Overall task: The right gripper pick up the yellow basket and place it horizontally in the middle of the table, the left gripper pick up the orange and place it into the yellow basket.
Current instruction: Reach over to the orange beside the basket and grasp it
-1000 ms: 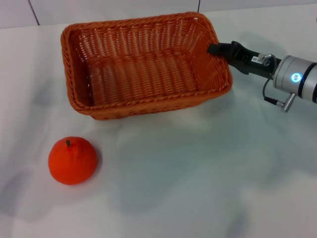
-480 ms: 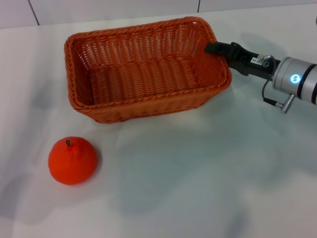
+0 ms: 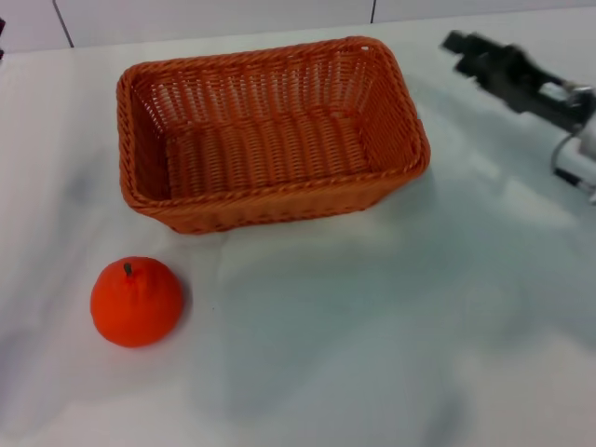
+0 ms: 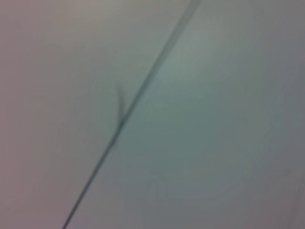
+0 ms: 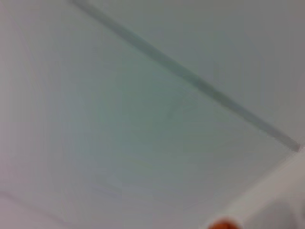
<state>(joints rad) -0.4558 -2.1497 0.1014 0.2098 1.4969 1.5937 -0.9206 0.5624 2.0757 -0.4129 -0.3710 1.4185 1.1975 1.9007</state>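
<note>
Right end effector point(image 3: 458, 42) hangs apart from the yellow basket point(image 3: 270, 130); blurred, seemingly empty, grip unclear.

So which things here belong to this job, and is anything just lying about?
Job:
- yellow basket, mid-table
- orange, beside it on the table
- right gripper, off the basket's right end

Lying about:
- nothing else visible; left gripper not in view

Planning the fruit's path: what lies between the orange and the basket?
Nothing: in the head view only bare table separates the orange from the basket.
</note>
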